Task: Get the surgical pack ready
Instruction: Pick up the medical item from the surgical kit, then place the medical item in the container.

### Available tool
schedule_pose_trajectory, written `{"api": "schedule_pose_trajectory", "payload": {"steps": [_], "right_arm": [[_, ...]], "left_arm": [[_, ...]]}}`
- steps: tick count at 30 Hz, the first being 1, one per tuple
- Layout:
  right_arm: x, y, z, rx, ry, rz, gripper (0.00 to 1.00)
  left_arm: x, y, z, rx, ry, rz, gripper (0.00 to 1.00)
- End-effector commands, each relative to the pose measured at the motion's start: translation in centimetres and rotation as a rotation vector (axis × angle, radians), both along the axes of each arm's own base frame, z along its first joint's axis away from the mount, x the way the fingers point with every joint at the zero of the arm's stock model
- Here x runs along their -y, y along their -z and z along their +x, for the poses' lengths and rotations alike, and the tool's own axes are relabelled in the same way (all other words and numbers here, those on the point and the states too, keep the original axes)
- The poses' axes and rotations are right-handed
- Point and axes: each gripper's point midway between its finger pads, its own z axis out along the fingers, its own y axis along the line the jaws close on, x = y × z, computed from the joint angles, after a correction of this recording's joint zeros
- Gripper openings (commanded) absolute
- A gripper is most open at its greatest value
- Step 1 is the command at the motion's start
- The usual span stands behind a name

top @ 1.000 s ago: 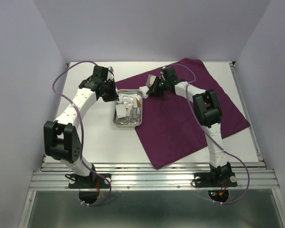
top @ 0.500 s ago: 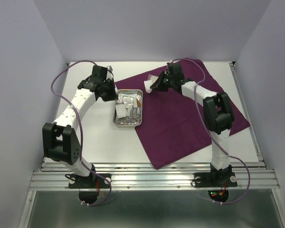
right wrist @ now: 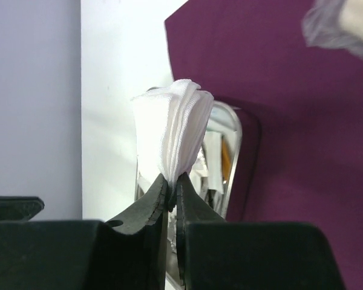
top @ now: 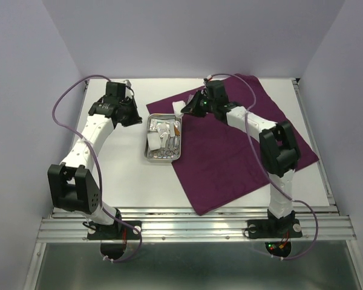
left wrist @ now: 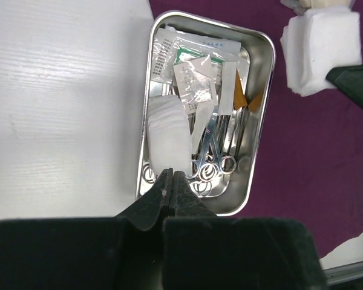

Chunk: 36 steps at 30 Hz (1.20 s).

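Surgical pack, partly assembled. The jaws of the right gripper (right wrist: 171, 184) pinch a folded stack of white gauze squares (right wrist: 169, 133) by its lower edge. The stack stands upright just beyond the far right corner of the steel tray (left wrist: 261, 115), above the dark-purple cloth (top: 242, 151). The jaws of the left gripper (left wrist: 171, 181) are pressed together on nothing, and this gripper hangs over the white surface (top: 121, 175) left of the tray. Inside the tray lie a second gauze pad (left wrist: 168, 130), clear packets (left wrist: 196, 66), and silver scissors and forceps (left wrist: 216, 154). The tray rests at the cloth's left edge, its right side over the cloth. The cloth lies spread flat, right of centre.
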Motion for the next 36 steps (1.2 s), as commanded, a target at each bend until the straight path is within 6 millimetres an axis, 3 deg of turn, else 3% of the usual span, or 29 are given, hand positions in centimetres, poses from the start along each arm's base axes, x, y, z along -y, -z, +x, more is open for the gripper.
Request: {"api": "schedule_pose_trajectory", "payload": {"steps": [1, 3, 9, 15, 24, 32, 34, 35, 36], "right_arm": [[-4.4, -1.6, -0.9, 0.046, -0.060, 0.064, 0.01], [-6.3, -1.8, -1.5, 0.044, -0.098, 0.080, 0.01], [-9.9, -0.1, -0.9, 0.006, -0.134, 0.132, 0.01], [-11.8, 2.8, -0.4, -0.055, -0.163, 0.159, 0.01], [-13.7, 5.8, -1.5, -0.120, -0.192, 0.159, 0.02], [-13.0, 6.0, -1.6, -0.118, -0.170, 0.130, 0.13], [-12.9, 5.8, -1.6, -0.113, -0.169, 0.127, 0.26], [-13.3, 5.9, -2.1, -0.116, -0.179, 0.123, 0.38], [-13.2, 5.6, -2.2, -0.109, -0.180, 0.123, 0.42]], "left_arm": [[-1.2, -3.5, 0.2, 0.088, -0.046, -0.012, 0.00], [-1.7, -3.6, 0.1, 0.090, -0.061, -0.010, 0.00], [-2.6, -3.0, -0.4, 0.076, -0.086, -0.007, 0.00], [-3.1, -2.6, -0.6, 0.072, -0.093, -0.005, 0.00], [-3.5, -2.0, -1.0, 0.064, -0.096, -0.004, 0.00], [-3.6, -1.7, -1.0, 0.059, -0.092, -0.008, 0.00], [-3.4, -1.6, -1.0, 0.058, -0.087, -0.014, 0.00], [-3.4, -1.6, -0.9, 0.058, -0.090, -0.019, 0.00], [-3.3, -1.5, -1.0, 0.056, -0.089, -0.022, 0.00]]}}
